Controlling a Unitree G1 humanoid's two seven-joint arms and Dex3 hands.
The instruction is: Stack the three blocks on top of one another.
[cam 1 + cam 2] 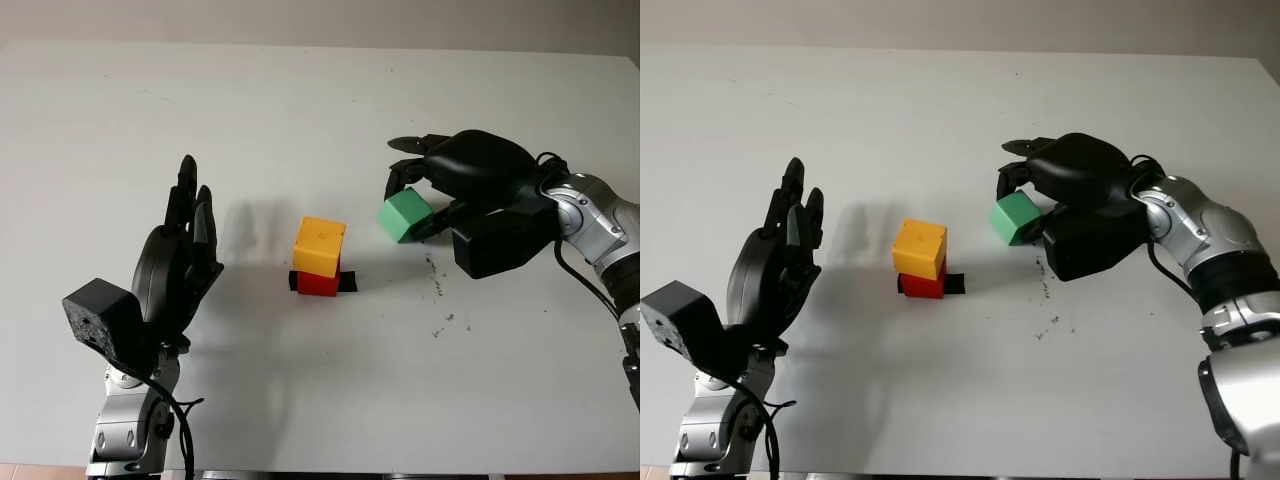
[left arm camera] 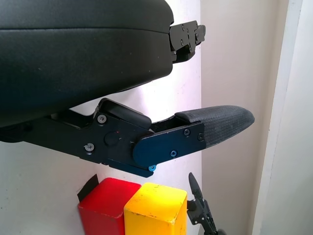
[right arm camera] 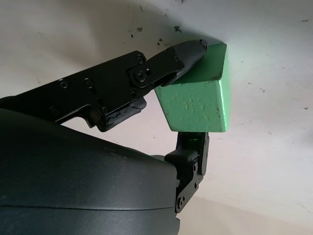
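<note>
- Right of the two-block stack, the right hand (image 1: 425,195) is closing on the green block (image 1: 404,215), which still rests on the white surface (image 1: 300,110), with fingers at opposite faces.
- Near the middle of the surface, the yellow block (image 1: 320,246) sits on the red block (image 1: 318,283). The yellow block appears slightly turned and offset relative to the red one, so the landing face is not square to the base.
- Under the red block lies a strip of black tape (image 1: 346,281), marking the stack position.
- Left hand (image 1: 180,250): open, raised upright to the left of the stack, well apart from it, holding nothing.
- Risk 1: the green block may be gripped tilted. If released at this angle, it would probably land on an edge and roll off.
- Risk 2: a lateral approach at low height may strike the yellow block and push it off the red one. Cause: insufficient lift before crossing.
- Risk 3: fingers reaching below the green block's lower face may catch the yellow block on release.
- Risk 4: off-centre placement on an already offset stack may topple all three.
</note>
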